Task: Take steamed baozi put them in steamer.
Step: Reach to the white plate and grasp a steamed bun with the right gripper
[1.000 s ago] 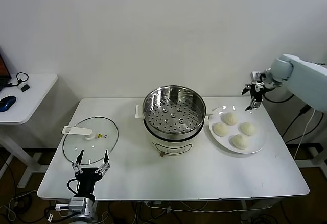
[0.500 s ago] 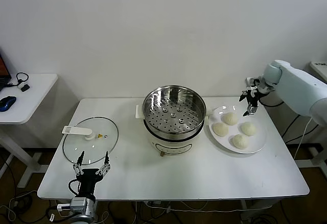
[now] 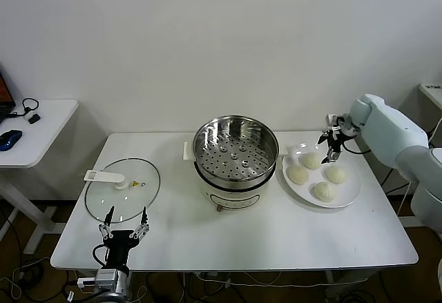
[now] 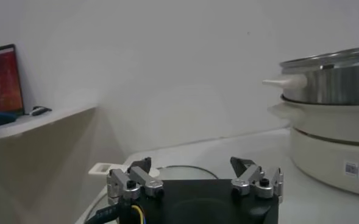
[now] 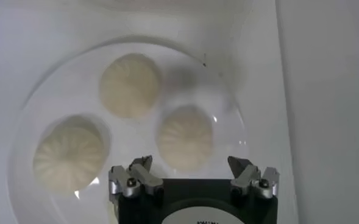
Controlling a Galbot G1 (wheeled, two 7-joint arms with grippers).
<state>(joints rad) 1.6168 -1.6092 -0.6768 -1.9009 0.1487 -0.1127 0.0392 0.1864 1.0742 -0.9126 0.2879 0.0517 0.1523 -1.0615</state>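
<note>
Fourth baozi (image 5: 109,210) behind right tool (image 5: 191,176).

The head view is bright and evenly lit from above, with soft, short shadows under the steamer (image 3: 235,152) and plate (image 3: 322,177) on the white table (image 3: 276,234) and small highlights glinting on the steel rim. The left wrist view is dimmer and greyish, with the wall shading darker toward one side and the screen (image 4: 0,76) at the picture's edge glowing red. In the right wrist view the steamed baozi (image 5: 185,137) look soft and slightly blurred, washed pale against the glossy plate, while the right end effector (image 5: 193,175) nearest the lens sits in dark shadow.
</note>
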